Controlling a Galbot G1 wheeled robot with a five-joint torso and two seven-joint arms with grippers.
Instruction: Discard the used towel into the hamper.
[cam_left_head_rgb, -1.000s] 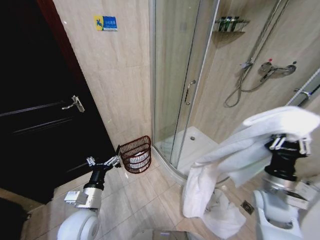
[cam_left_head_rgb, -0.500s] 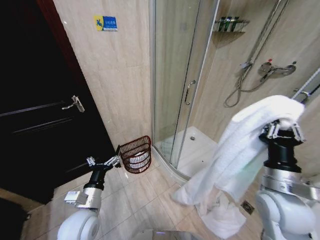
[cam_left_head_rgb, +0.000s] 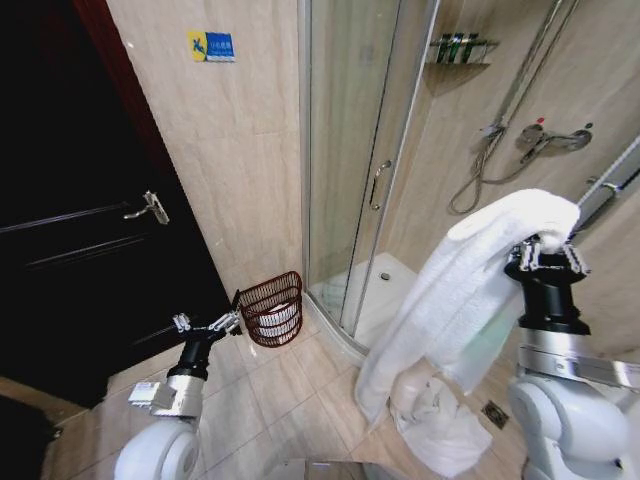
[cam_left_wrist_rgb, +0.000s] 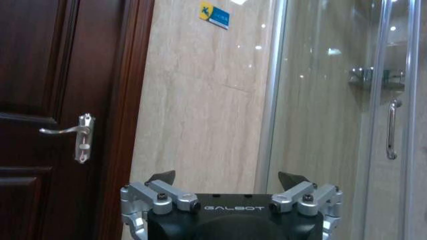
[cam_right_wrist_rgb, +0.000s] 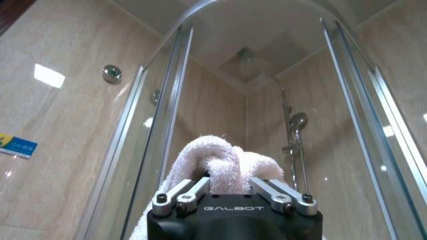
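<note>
White terry towel hangs from the raised right gripper, clenched on its top fold, tail clear of the tiled floor. Round reddish-brown wire hamper stands by the glass shower door. Left gripper low, fingers spread.

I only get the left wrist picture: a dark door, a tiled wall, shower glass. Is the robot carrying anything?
Observer: Yes. The right gripper is shut on a white towel, held up high.
Operator: Does it hang free?
Observer: Yes; a separate white cloth is bunched on the floor tiles.
Operator: And where is the hamper?
Observer: On the floor by the shower door, with the open left gripper beside its rim; the hamper already holds something white.
</note>
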